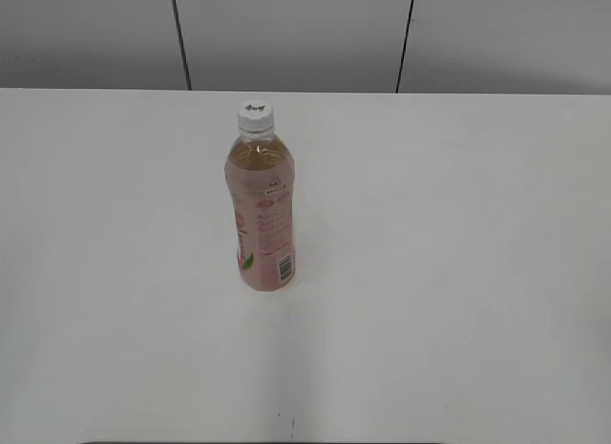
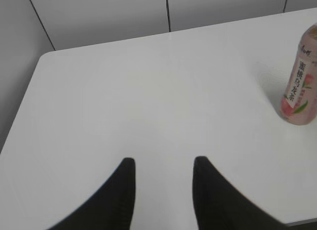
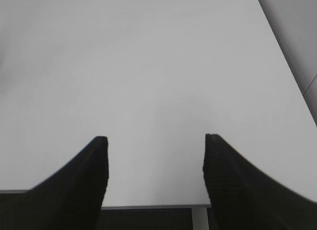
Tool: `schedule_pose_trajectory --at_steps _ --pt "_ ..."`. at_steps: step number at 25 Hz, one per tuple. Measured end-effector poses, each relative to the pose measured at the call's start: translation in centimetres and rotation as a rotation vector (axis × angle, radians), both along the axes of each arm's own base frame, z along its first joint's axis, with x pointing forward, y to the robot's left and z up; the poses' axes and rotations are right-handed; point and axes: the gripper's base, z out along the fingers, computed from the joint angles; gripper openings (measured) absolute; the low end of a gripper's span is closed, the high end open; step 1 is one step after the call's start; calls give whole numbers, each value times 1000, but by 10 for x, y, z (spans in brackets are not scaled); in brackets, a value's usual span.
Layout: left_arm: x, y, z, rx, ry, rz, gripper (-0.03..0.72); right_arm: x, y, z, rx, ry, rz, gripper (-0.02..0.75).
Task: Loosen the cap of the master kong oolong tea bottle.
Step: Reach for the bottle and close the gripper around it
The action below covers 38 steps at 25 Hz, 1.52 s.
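The master kong oolong tea bottle [image 1: 262, 215] stands upright near the middle of the white table, amber tea above a pale pink label. Its white cap [image 1: 255, 115] sits on top with a small dark mark. In the left wrist view the bottle's lower part [image 2: 300, 89] shows at the far right edge; its cap is cut off there. My left gripper [image 2: 164, 161] is open and empty, well to the left of the bottle. My right gripper [image 3: 154, 138] is open and empty over the table's near edge; no bottle shows in its view. Neither gripper shows in the exterior view.
The white table [image 1: 458, 272] ends at a grey panelled wall [image 1: 296, 33] behind. The table's left corner [image 2: 44, 56] shows in the left wrist view. Its right edge [image 3: 287, 67] and front edge [image 3: 153, 206] show in the right wrist view.
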Motion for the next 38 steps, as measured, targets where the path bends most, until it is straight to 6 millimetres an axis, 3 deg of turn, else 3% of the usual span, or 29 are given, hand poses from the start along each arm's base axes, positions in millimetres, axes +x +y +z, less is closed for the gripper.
schedule_pose_trajectory --at_steps 16,20,24,28,31,38 --pt "1 0 1 0 -2 0 242 0 0 0 0 0 0 458" --pt "12 -6 16 -43 -57 -48 242 0 0 0 0 0 0 458" --pt "36 -13 28 -110 -81 -106 277 0 0 0 0 0 0 458" --pt "70 -19 30 -110 -16 -158 447 0 0 0 0 0 0 458" --pt "95 -21 29 -104 13 -173 534 0 0 0 0 0 0 458" --pt "138 -25 26 -56 -7 -230 561 0 0 0 0 0 0 458"
